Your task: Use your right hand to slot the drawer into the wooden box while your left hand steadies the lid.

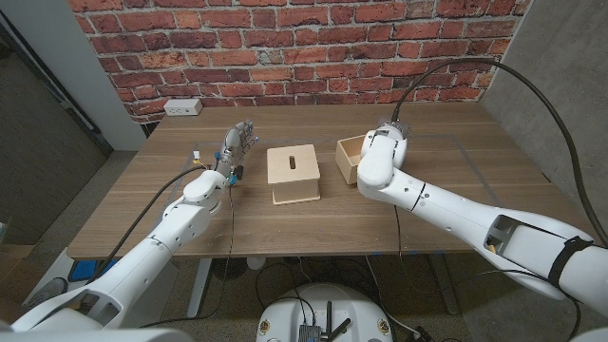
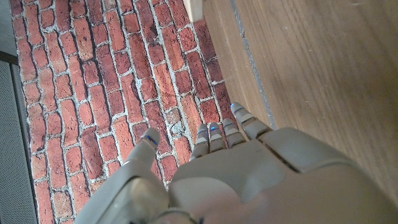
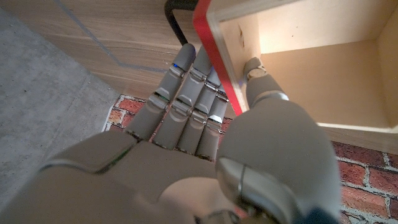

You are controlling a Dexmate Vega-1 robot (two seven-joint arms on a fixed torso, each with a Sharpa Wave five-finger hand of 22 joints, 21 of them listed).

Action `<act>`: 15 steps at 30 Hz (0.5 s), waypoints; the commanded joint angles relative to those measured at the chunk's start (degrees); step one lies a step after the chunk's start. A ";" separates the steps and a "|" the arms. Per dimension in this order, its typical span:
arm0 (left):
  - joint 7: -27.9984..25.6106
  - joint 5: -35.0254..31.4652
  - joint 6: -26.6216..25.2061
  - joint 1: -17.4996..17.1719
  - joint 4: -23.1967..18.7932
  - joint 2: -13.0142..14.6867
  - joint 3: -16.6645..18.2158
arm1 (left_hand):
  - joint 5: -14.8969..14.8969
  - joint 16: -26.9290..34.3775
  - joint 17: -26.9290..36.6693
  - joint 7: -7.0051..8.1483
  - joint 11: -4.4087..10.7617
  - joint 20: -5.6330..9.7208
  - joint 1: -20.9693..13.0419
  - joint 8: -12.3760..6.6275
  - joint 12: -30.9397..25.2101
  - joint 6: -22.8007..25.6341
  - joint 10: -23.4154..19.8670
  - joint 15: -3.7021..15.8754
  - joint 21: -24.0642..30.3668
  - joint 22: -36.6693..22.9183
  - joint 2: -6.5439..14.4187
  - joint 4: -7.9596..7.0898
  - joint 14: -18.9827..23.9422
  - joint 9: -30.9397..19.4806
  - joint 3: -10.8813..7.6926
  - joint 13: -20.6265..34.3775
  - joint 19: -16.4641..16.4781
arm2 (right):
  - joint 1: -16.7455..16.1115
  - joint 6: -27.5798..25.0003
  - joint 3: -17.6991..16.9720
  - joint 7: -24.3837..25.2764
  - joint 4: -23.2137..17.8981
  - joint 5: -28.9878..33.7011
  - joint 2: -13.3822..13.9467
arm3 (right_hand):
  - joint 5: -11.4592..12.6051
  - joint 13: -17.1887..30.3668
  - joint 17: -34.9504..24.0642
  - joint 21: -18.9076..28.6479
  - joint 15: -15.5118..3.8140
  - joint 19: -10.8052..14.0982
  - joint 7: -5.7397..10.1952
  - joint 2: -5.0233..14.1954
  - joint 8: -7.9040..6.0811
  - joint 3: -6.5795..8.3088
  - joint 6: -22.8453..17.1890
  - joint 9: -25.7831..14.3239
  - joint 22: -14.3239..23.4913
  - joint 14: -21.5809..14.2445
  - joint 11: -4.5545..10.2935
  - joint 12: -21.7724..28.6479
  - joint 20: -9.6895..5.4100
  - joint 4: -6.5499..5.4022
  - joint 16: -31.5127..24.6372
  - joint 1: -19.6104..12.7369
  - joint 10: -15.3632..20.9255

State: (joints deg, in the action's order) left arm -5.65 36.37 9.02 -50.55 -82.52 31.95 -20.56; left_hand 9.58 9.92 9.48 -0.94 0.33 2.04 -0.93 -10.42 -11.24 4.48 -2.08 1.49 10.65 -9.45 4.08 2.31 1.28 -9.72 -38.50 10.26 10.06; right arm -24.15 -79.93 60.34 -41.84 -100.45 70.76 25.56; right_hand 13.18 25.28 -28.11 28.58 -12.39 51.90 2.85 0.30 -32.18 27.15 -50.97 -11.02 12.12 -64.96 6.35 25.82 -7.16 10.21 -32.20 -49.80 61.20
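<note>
The wooden box (image 1: 294,174) stands mid-table, its lid with a dark slot on top. Just to its right lies the open-topped drawer (image 1: 348,159). My right hand (image 1: 388,141) is at the drawer's right side. In the right wrist view my right hand (image 3: 205,137) grips the drawer (image 3: 323,81) by its red-edged wall, thumb inside and fingers outside. My left hand (image 1: 237,145) is raised to the left of the box, apart from it, fingers spread and holding nothing. The left wrist view has that left hand (image 2: 236,168) against the brick wall and the table's far edge.
A white power strip (image 1: 182,107) sits at the table's back left by the brick wall (image 1: 304,47). A black cable (image 1: 456,66) arcs over the right arm. Bare tabletop (image 1: 313,228) lies in front of the box.
</note>
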 commanded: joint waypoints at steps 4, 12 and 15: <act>-0.40 -0.05 0.85 -0.30 0.08 -0.41 0.16 | 0.28 0.39 0.15 0.03 0.06 3.92 -0.27 -0.47 -0.46 1.14 -1.35 -0.12 0.61 -0.31 2.92 0.30 0.83 -0.35 -0.11 0.08 0.81 | -1.07 -0.05 -0.46 -6.71 3.65 10.43 -4.14 | 0.53 0.23 -0.30 0.57 -0.68 0.51 1.43 3.42 -1.45 0.67 -5.38 -0.36 0.32 -0.90 3.79 -0.04 -4.42 -0.28 0.00 -4.15 4.34; -0.44 -0.43 1.73 -0.15 0.64 -0.78 0.08 | 0.28 0.42 0.14 0.04 0.05 3.96 -0.33 -0.56 -0.55 1.64 -1.78 0.04 0.68 -0.31 2.93 0.43 1.20 -0.35 -0.18 0.08 1.15 | -1.04 0.09 -0.75 -9.09 5.77 13.39 -6.17 | 0.63 0.47 -0.50 0.99 -0.74 0.54 1.40 3.39 -1.35 0.73 -5.42 -0.38 0.32 -1.08 3.91 -0.23 -4.44 -0.23 0.15 -4.33 4.31; -0.55 -0.62 2.12 -0.04 0.91 -0.96 0.09 | 0.28 0.43 0.13 0.03 0.03 3.99 -0.37 -0.55 -0.55 1.73 -1.87 0.10 0.74 -0.31 2.95 0.48 1.31 -0.35 -0.21 0.08 1.36 | -1.17 0.25 -1.13 -10.41 6.71 15.21 -7.14 | 0.67 0.43 -0.57 1.18 -0.71 0.55 1.39 3.35 -1.35 0.74 -5.53 -0.39 0.32 -1.07 3.82 -0.38 -4.43 -0.24 0.28 -4.35 4.39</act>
State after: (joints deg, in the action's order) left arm -5.88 36.27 10.12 -50.65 -82.21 31.46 -20.47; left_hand 9.58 9.92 9.48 -1.04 0.31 2.27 -0.93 -10.42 -11.48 5.82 -3.28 1.43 11.11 -9.45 4.08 2.47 2.17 -10.02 -38.66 10.26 10.91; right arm -25.08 -79.95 59.80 -48.14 -96.66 80.36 21.32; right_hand 13.61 25.56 -28.52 29.42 -12.60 51.90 2.92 0.00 -32.18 27.15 -51.35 -11.02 12.12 -65.39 6.77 25.70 -7.16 10.21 -32.09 -50.11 61.61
